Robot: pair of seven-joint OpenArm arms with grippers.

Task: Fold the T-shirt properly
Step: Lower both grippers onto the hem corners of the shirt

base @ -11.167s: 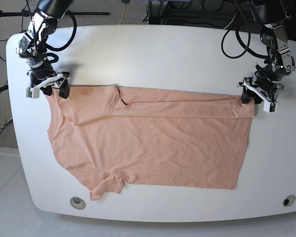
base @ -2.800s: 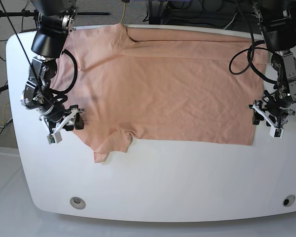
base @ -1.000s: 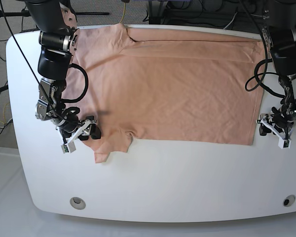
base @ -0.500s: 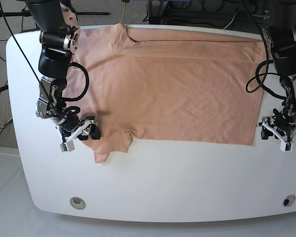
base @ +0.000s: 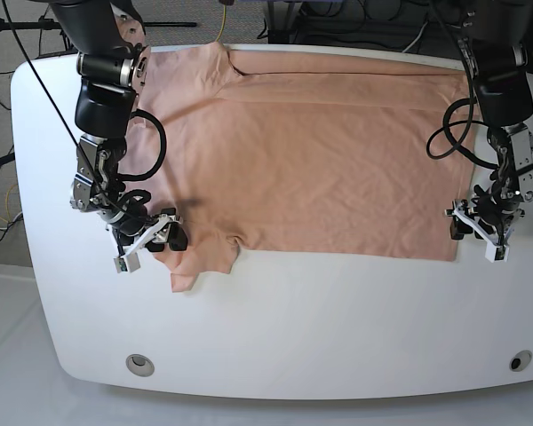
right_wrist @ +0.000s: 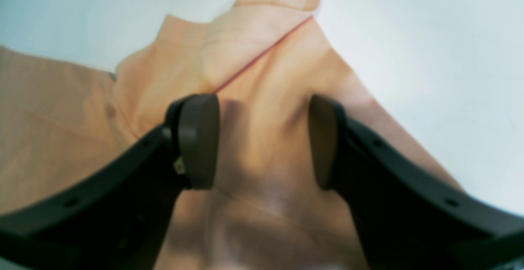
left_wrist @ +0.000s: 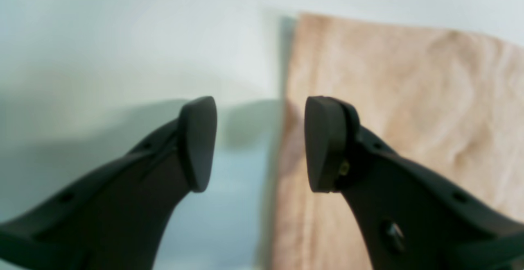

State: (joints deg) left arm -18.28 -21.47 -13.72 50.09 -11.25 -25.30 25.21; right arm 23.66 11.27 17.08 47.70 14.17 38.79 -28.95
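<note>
**A:** ok so vs half a second back, the left gripper (base: 473, 232) slid in a bit toward the shirt's hem corner, and the right gripper (base: 157, 240) nudged slightly further onto the sleeve. The T-shirt (base: 302, 151) itself hasn't budged.

**B:** what are the arms doing?

**A:** both reach down from the far side of the table (base: 275, 328), forearms hanging almost vertical, wrists bent so the grippers point low over the near edge of the cloth.

**B:** jaws?

**A:** left one's apart, moderate gap, holding nothing. In its wrist view the shirt's side edge (left_wrist: 286, 110) runs right up between the fingers, one finger (left_wrist: 198, 143) over bare table, the other over fabric. Right one's also apart, a bit wider, nothing pinched. Its wrist view shows both fingers (right_wrist: 196, 139) straddling the sleeve (right_wrist: 262, 98), seam line running up between them. Can't tell if the tips actually touch the cloth, too blurry.

**B:** room?

**A:** shirt's spread flat across the far half, top edge at the table's far rim. Whole near strip of the table is open white surface.
</note>
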